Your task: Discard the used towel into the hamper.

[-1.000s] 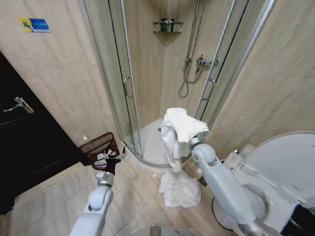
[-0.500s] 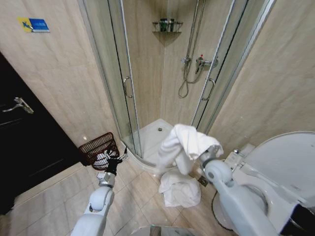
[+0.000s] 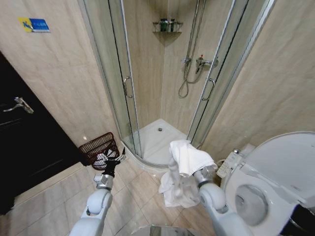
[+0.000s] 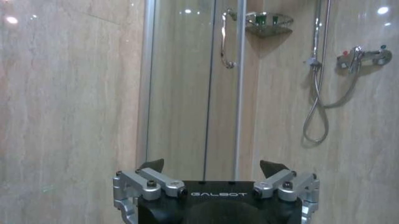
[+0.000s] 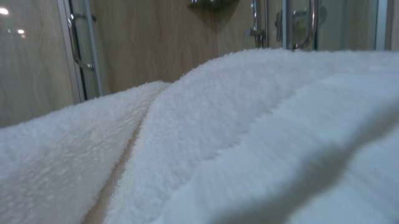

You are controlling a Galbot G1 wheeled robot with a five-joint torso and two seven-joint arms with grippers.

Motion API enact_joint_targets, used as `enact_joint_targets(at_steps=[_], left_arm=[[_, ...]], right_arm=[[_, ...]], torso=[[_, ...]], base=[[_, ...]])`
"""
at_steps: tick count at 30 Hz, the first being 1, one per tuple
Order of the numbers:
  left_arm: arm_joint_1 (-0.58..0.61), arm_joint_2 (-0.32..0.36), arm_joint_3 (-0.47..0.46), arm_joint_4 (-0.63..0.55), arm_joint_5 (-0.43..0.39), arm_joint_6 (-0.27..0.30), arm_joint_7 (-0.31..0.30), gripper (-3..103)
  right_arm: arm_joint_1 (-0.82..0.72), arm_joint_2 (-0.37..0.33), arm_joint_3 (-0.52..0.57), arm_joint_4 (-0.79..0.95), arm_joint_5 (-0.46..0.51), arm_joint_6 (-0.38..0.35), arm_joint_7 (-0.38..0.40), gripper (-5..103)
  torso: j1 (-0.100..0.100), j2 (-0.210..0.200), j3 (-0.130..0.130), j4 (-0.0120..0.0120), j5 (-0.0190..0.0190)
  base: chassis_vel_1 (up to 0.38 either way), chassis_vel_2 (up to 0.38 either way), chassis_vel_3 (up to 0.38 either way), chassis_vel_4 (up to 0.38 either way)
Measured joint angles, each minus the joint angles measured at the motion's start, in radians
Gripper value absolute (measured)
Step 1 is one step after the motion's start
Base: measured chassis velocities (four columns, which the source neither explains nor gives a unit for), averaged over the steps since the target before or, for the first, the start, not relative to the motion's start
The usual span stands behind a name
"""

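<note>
White terry towel [image 3: 186, 158] draped over the right pincer [image 3: 204, 173], hiding its jaws, well apart from the hamper [image 3: 99, 149]; the left pincer [image 3: 112, 160] hung open just beside that hamper.

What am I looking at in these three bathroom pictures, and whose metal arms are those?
They belong to a wheeled robot with two arms. The wide picture comes from a camera on its head, looking down at the tiled floor before a glass shower cabin. The other two come from cameras on its wrists. The right arm carries a white towel draped over its end, hiding the right gripper; the right wrist picture shows that towel up close. More white cloth lies on the floor below. The left gripper is held out near the hamper, a small dark wire basket by the wall. In the left wrist picture its fingers stand open, holding nothing.
</note>
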Motion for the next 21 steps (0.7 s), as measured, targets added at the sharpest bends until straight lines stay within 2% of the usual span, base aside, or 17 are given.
enact_joint_targets(at_steps=[13, 21], left_arm=[[-0.003, -0.006, 0.006, -0.018, 0.002, 0.019, -0.006, 100], [-0.002, -0.013, 0.011, -0.015, 0.014, 0.030, -0.003, 100]], right_arm=[[-0.029, 0.041, -0.012, 0.037, -0.039, -0.006, 0.012, 7], [-0.042, 0.050, -0.008, 0.049, -0.054, -0.005, 0.050, 7]], torso=[[0.000, 0.000, 0.000, 0.0000, 0.0001], [0.000, 0.000, 0.000, 0.0000, 0.0001]], base=[[0.000, 0.000, 0.000, 0.000], [0.000, 0.000, 0.000, 0.000]])
